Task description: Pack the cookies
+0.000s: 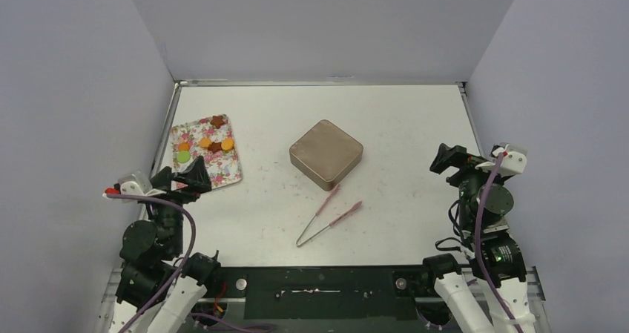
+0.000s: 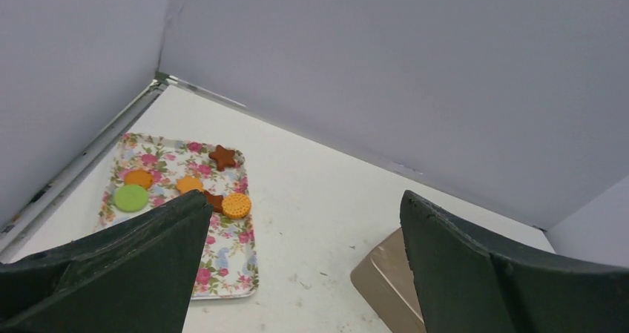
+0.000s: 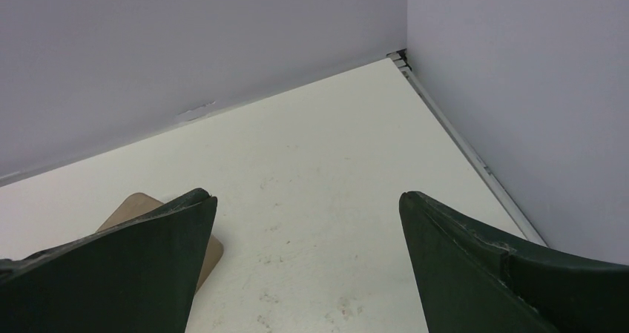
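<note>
The cookies point(image 1: 215, 147), six in all (three orange, two dark brown, one green), all lie on the floral tray point(image 1: 222, 171) at the left side of the surface point(image 1: 415, 118), so none is packed yet. The tan square tin point(image 1: 325, 153) in the middle, well apart from the tray, looks closed. It is probably where they are meant to go, which would make opening it the first job. Pink-tipped tongs point(image 1: 327, 201) lie just in front of the tin, untouched, with their tips pointing toward the tin. The left gripper point(image 2: 304, 199) hangs near the tray's near corner with its jaws spread wide and nothing between them. The right gripper point(image 3: 308, 196) sits off at the right edge, jaws equally wide and empty, with the tin's corner at the left edge of its view. As the pictures show it, the whole task is still ahead: tin, tongs, and every cookie.
</note>
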Action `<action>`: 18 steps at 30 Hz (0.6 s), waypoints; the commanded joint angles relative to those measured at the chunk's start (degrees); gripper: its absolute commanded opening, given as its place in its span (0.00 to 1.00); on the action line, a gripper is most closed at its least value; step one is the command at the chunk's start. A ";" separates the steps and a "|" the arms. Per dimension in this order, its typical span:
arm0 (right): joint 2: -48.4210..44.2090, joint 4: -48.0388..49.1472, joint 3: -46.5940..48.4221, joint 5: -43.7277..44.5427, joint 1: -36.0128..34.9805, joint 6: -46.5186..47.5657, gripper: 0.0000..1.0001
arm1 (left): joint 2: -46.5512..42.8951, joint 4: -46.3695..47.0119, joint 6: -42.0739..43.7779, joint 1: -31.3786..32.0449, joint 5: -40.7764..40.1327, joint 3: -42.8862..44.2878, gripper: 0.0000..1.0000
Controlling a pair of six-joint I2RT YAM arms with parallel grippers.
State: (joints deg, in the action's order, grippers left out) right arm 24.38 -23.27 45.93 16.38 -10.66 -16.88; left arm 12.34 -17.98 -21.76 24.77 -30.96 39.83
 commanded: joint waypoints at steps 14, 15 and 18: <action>-1.65 3.73 -3.96 12.09 -8.08 6.18 1.00 | -12.04 9.02 10.07 -3.77 -6.05 -10.70 0.97; -1.50 3.75 -3.80 11.39 -7.63 6.24 1.00 | -12.07 9.09 10.08 -3.77 -6.27 -10.80 0.97; -1.32 4.22 -3.81 7.99 -5.69 6.20 1.00 | -12.08 9.38 9.98 -3.77 -6.65 -11.28 0.97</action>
State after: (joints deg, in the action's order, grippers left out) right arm 22.24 -22.24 41.28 27.62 -18.33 -11.29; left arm 0.75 -11.99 -12.80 21.28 -36.29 29.02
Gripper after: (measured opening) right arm 0.999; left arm 0.973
